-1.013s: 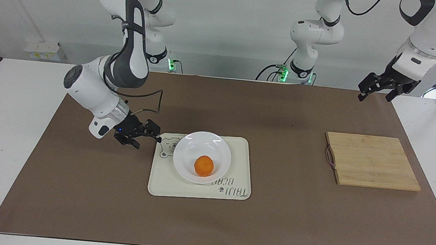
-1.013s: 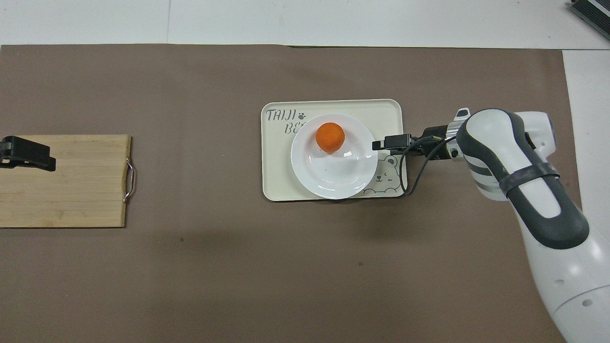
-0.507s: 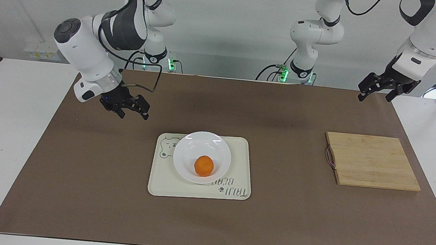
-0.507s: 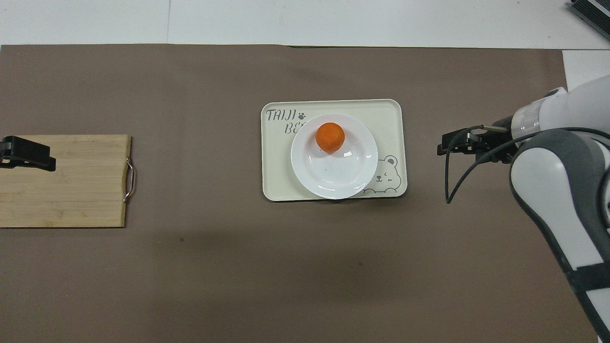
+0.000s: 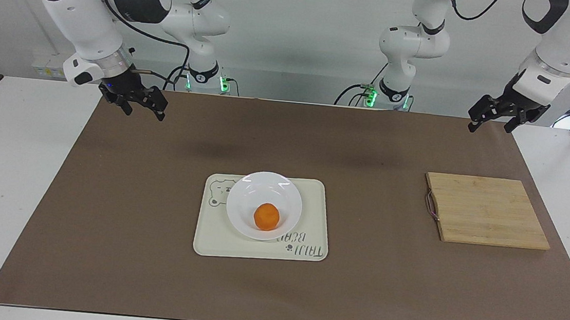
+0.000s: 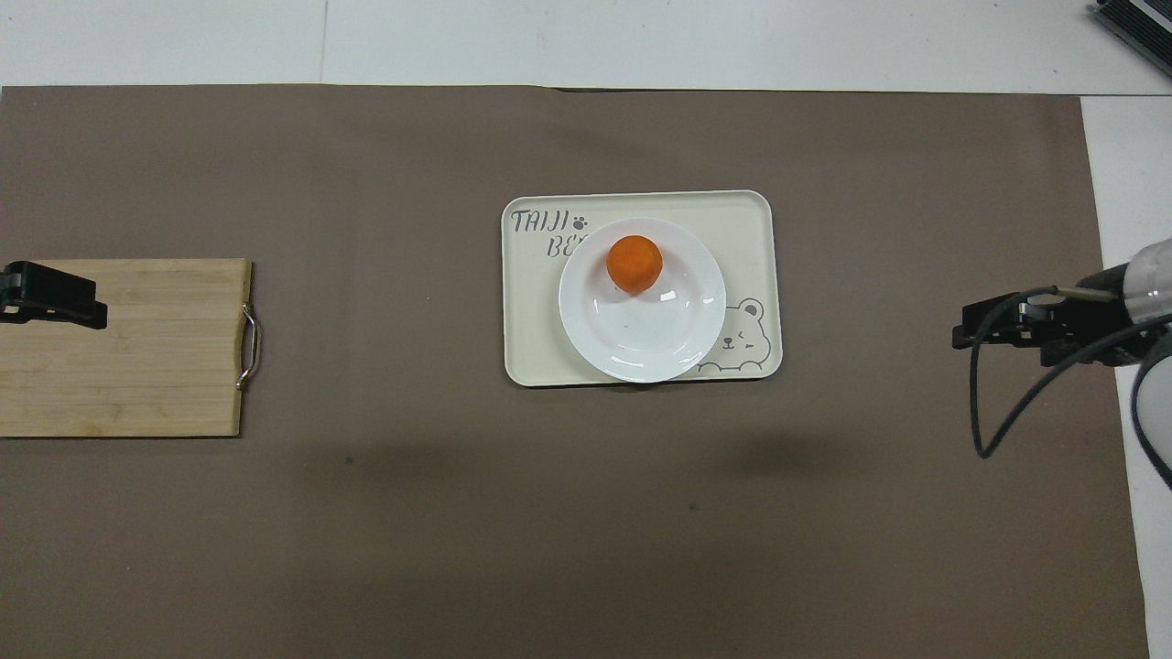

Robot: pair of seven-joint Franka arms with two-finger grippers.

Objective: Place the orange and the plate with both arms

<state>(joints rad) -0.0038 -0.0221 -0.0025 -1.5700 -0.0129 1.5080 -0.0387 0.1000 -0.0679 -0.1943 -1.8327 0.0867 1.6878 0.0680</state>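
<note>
The orange (image 5: 266, 216) lies in the plate (image 5: 249, 218), toward the plate's side farther from the robots. The plate rests on a cream tray (image 5: 308, 244) at the middle of the brown-covered surface (image 5: 151, 272). A wooden cutting board (image 5: 487, 211) lies toward the left arm's end. The right gripper (image 5: 140, 107) hangs in the air over the right arm's end of the surface, jaws apart, holding nothing. The left gripper (image 5: 491, 118) waits over the cutting board at the left arm's end, jaws apart and empty.
</note>
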